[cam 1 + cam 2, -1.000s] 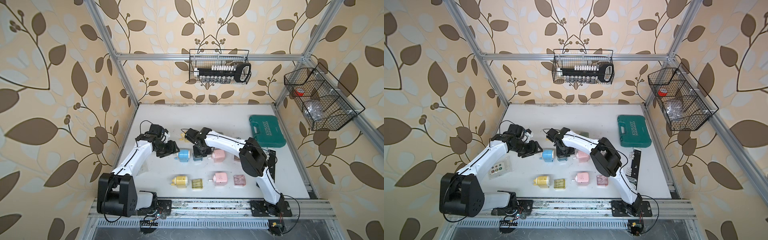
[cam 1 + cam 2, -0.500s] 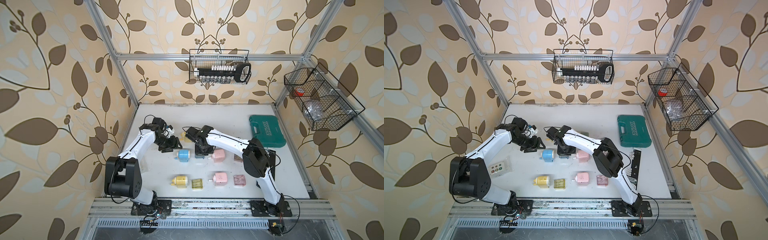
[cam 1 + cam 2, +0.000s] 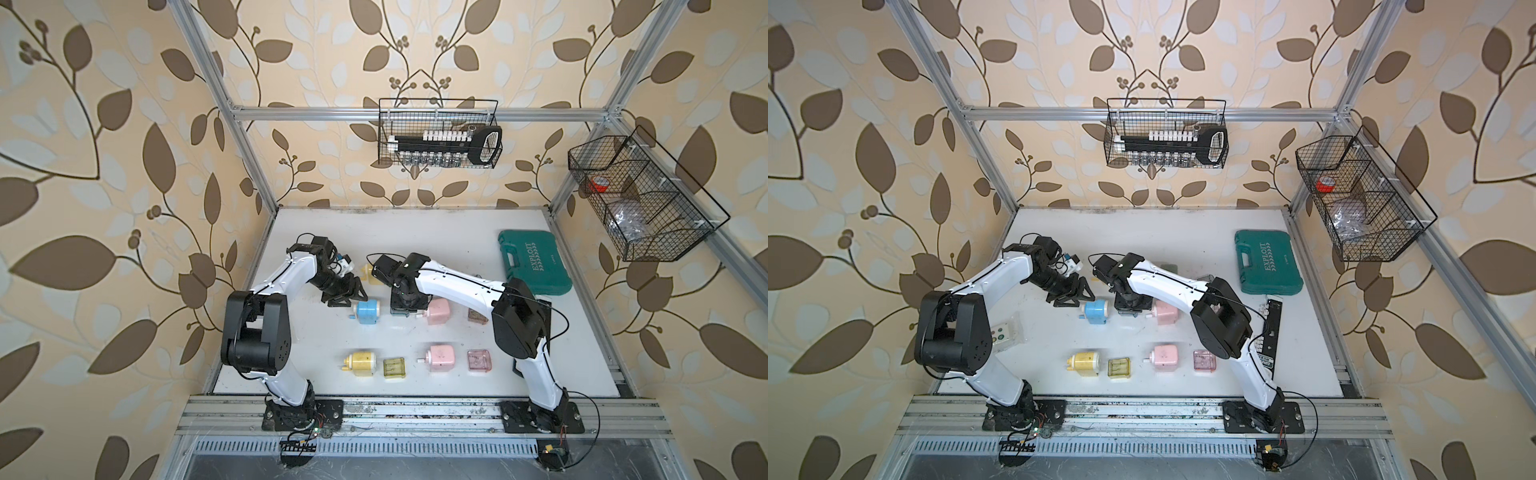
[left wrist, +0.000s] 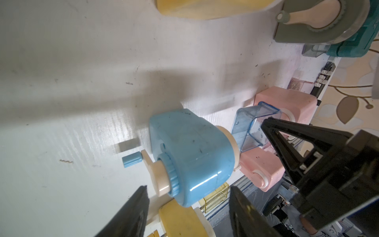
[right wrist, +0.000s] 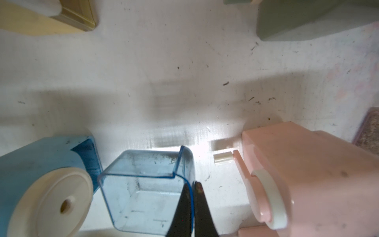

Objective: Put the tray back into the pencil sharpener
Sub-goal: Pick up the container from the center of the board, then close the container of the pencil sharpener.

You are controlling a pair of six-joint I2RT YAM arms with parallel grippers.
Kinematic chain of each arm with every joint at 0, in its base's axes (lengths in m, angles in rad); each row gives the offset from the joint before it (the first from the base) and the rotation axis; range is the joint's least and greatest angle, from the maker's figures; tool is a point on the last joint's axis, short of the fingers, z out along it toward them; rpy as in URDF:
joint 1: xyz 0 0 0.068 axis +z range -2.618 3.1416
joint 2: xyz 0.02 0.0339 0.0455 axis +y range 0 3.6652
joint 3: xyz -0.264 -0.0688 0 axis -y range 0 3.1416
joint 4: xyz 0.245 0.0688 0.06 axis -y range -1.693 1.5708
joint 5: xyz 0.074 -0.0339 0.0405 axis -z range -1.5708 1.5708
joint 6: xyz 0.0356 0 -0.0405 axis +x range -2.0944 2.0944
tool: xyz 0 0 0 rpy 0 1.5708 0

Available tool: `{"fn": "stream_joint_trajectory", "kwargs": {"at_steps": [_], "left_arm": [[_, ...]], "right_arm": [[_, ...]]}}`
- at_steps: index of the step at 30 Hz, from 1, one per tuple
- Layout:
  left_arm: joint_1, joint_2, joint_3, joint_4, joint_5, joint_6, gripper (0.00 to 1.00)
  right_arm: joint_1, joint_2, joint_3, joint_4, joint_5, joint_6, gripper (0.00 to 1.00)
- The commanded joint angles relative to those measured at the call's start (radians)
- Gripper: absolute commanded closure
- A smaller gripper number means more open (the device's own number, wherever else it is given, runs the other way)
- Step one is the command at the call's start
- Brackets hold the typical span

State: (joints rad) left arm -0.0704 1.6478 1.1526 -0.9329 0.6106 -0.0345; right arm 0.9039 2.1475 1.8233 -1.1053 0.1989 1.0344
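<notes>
The blue pencil sharpener (image 3: 368, 309) (image 3: 1096, 311) lies on the white table, crank toward my left arm. My left gripper (image 3: 347, 297) (image 4: 188, 187) is open, its fingers (image 4: 131, 213) on either side of the sharpener's (image 4: 190, 151) crank end without touching it. My right gripper (image 3: 405, 309) (image 5: 191, 184) is shut on one wall of the clear blue tray (image 5: 143, 188) (image 4: 252, 125). The tray hangs just beside the sharpener's (image 5: 41, 174) cream front face and open slot. In both top views the right gripper hides the tray.
Close by are two pink sharpeners (image 3: 438, 311) (image 3: 440, 357), two yellow sharpeners (image 3: 361, 363) (image 3: 372, 274), a yellow tray (image 3: 393, 368) and a pink tray (image 3: 480, 359). A green case (image 3: 534, 262) lies at the back right. A black socket rail (image 3: 1271, 328) lies by the right arm.
My left arm has reached farther in, bringing its gripper up to the blue sharpener with the jaws slightly narrower. The right gripper with the tray has barely moved.
</notes>
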Motion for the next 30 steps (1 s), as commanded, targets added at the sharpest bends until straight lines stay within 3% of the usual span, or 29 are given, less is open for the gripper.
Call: {"fn": "stream_joint_trajectory", "kwargs": {"at_steps": [1,30], "left_arm": [[0.006,0.016,0.016,-0.021,0.043,0.028,0.37],[0.007,0.063,-0.037,0.003,0.031,0.038,0.44]], "right_arm": [[0.01,-0.006,-0.015,-0.001,0.013,0.026,1.0],[0.043,0.092,0.035,0.01,-0.01,0.065,1.0]]}}
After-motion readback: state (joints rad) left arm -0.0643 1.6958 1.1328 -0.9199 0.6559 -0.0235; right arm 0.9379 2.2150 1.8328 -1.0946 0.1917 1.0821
